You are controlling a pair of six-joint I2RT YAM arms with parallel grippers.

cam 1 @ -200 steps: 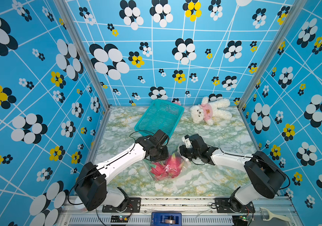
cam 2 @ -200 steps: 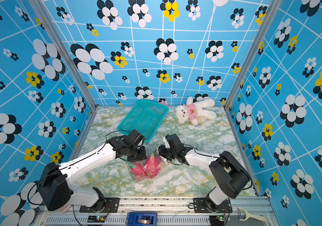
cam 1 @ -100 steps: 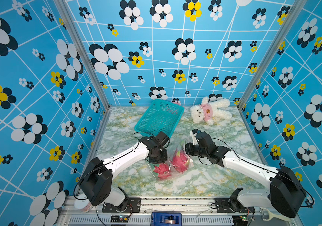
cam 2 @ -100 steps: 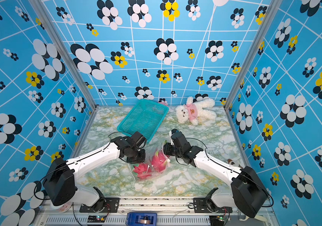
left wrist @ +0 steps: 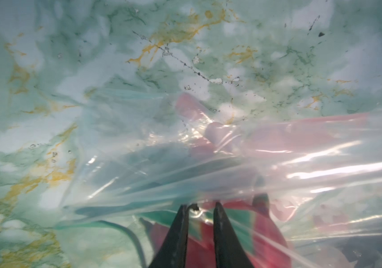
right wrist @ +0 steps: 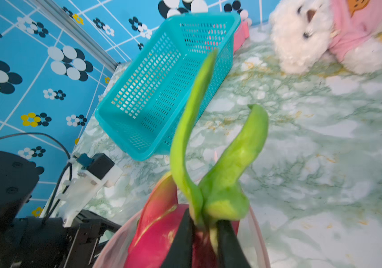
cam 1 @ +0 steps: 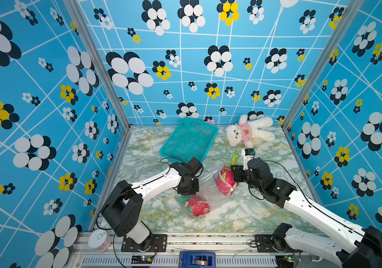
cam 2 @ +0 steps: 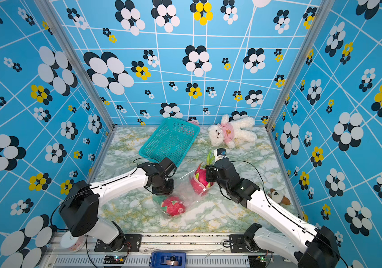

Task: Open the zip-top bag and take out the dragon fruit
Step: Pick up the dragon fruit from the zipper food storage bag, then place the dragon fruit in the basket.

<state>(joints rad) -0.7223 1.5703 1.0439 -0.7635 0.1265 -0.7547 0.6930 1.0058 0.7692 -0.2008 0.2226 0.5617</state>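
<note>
Dragon fruit (cam 1: 225, 180) in right tool (right wrist: 205, 224) points its green tips toward the far wall.

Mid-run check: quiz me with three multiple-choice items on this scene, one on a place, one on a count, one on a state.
1. Where does the unheld dragon fruit lie?
A. In the teal basket
B. Inside the zip-top bag on the table
C. Against the plush bear

2. How many dragon fruits show in both top views?
A. One
B. Three
C. Two

3. What is the right claw doing?
A. Shut on the held dragon fruit at its green leaves
B. Open above the basket
C. Shut on the bear

Answers:
1 B: its red skin shows through the clear film on the marble.
2 C: one lies bagged and one is held up.
3 A: the right wrist view shows it clamped at the leaf base.
</note>
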